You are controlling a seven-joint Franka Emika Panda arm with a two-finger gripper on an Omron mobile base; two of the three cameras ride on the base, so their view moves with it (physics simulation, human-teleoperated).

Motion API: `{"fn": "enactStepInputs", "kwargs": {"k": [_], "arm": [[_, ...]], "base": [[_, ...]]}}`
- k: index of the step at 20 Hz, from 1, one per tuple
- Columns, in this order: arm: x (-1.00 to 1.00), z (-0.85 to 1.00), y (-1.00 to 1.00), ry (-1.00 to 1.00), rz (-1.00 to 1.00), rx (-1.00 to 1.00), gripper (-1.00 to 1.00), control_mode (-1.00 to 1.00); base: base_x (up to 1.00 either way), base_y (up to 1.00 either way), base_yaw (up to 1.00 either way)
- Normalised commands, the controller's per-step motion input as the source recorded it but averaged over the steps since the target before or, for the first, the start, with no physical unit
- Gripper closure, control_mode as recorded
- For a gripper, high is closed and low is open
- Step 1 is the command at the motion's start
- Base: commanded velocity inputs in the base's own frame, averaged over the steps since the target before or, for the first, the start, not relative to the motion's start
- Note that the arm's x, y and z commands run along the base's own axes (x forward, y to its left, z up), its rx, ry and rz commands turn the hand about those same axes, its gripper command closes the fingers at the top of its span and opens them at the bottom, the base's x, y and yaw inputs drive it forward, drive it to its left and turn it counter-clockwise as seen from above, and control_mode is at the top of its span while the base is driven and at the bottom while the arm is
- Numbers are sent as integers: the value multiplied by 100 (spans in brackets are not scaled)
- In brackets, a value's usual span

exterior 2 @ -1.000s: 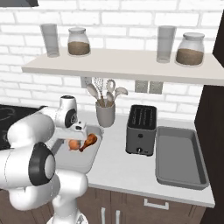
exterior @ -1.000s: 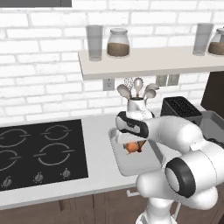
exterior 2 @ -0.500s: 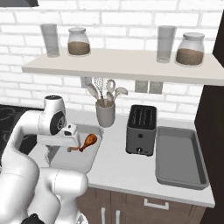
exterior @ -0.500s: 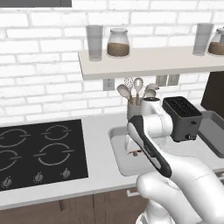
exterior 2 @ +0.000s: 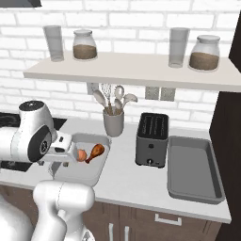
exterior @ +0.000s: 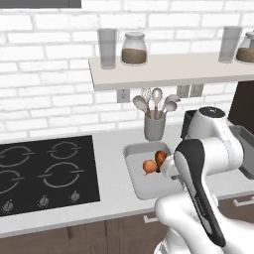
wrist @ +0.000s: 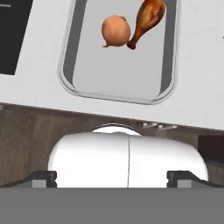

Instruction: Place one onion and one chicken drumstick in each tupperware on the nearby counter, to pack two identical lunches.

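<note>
A grey tupperware (exterior 2: 92,175) lies on the pale counter (exterior 2: 127,181), left of the toaster. It holds one onion (exterior 2: 82,155) and one chicken drumstick (exterior 2: 96,151), touching side by side. The same tupperware (wrist: 70,83) appears in the hand view with the onion (wrist: 116,30) and drumstick (wrist: 146,19) at its far end. A second tupperware (exterior 2: 194,170) lies bare, right of the toaster. My gripper (wrist: 113,178) is open with nothing between its fingers. It hangs over the counter's front edge, back from the filled tupperware. In the left base view my arm hides part of that tupperware (exterior: 135,173).
A black toaster (exterior 2: 152,139) stands between the two tupperware. A grey utensil holder (exterior 2: 113,123) with spoons stands behind the left one. The black cooktop (exterior: 39,171) lies to the left. A wall shelf (exterior 2: 141,70) with jars hangs above the counter.
My arm has lifted off the left tupperware and swung back toward the counter's front edge. The drumstick stays in it beside the onion. The gripper has stayed open.
</note>
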Motion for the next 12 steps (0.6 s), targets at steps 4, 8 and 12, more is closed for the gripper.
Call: {"fn": "enactStepInputs", "kwargs": {"k": [4,8,12], "arm": [[-56,69,-8,-12,0,0,-100,100],[0,0,0,0,0,0,-100,100],[0,0,0,0,0,0,-100,100]], "base": [[-24,-8,0],[-100,-36,-2],[-100,-47,-6]]}}
